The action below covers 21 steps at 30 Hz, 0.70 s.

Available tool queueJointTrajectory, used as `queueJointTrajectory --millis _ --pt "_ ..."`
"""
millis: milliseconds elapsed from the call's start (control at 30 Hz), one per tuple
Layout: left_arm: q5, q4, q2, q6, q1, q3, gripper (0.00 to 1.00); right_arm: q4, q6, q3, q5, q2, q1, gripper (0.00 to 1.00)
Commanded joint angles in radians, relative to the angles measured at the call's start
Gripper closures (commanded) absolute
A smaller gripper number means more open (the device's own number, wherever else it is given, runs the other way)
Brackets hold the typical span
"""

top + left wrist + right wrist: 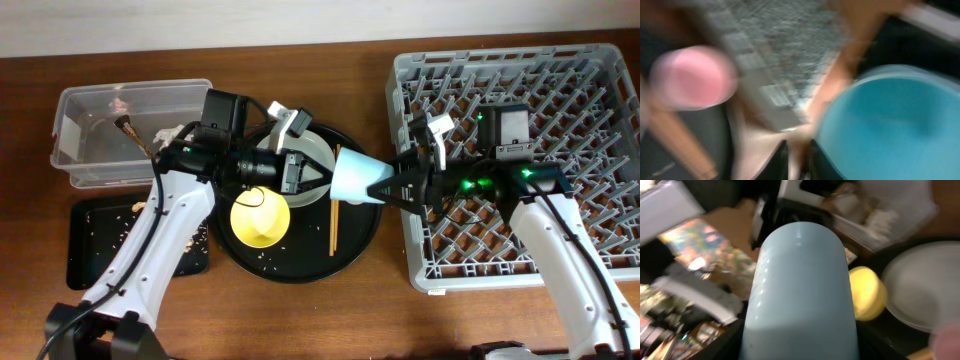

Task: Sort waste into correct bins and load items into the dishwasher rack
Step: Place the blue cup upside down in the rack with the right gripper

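Note:
My right gripper is shut on the light blue cup and holds it on its side over the right rim of the round black tray, left of the dishwasher rack. The cup fills the right wrist view. My left gripper is over the pale plate; in the blurred left wrist view its fingers are close together with nothing seen between them. The yellow bowl and chopsticks lie on the round tray. The pink cup shows clearly only in the wrist views.
The clear box at the back left holds scraps and tissue. The shallow black rectangular tray with crumbs lies in front of it. The round black tray has crumbs near its front rim.

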Motion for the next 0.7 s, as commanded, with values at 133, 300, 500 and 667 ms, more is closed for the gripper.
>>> queueJointTrajectory --millis 133,300,500,667 --pt "-0.525 -0.094 -0.101 0.018 0.160 0.004 0.43 -0.395 0.067 0.236 0.647 -0.003 -0.082 0.56" --pt "-0.603 -0.171 -0.129 0.018 0.175 0.004 0.42 -0.651 0.126 0.500 1.013 -0.003 -0.274 0.56" --pt "-0.603 -0.180 -0.129 0.018 0.175 0.004 0.42 -0.778 0.292 0.510 1.328 0.069 -0.477 0.56" --pt "-0.603 -0.181 -0.129 0.018 0.175 0.004 0.42 -0.779 0.296 0.510 1.339 0.236 -0.592 0.55"
